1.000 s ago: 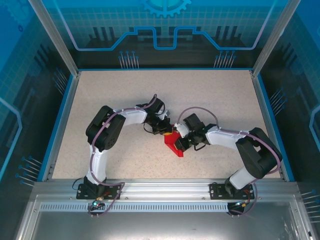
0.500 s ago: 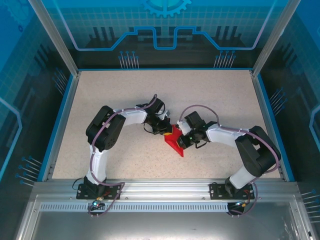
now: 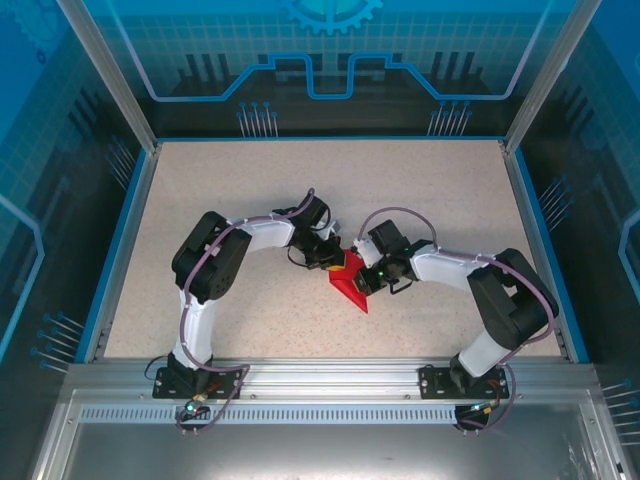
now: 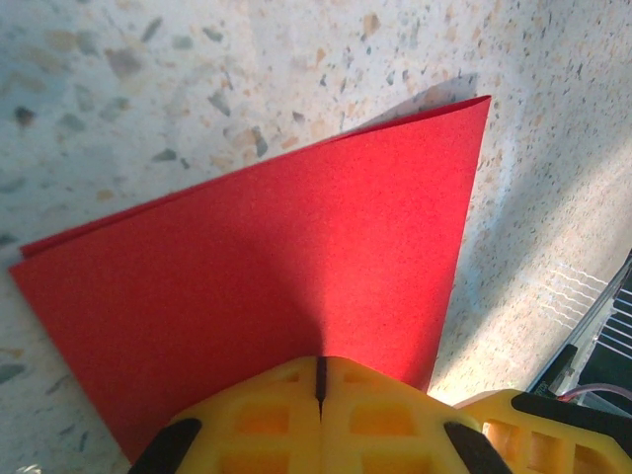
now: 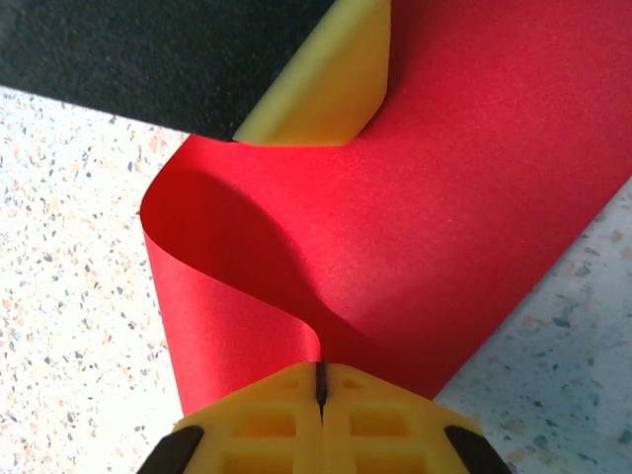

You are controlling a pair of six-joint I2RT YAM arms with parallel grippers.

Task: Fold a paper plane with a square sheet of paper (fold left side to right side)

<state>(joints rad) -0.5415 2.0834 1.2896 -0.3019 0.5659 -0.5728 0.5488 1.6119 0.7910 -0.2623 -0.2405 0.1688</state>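
Speckled tabletop (image 3: pixel 230 190) under curled red paper (image 3: pixel 352 284)

The paper (image 3: pixel 352 290) lies on the table (image 3: pixel 250 190) between left hand (image 4: pixel 319 377) and right hand (image 5: pixel 319 380) (both touching it).

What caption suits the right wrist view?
Closed right gripper pinches the curled-over edge of the red paper sheet on the speckled table, the left arm's yellow fingertip at its far side.
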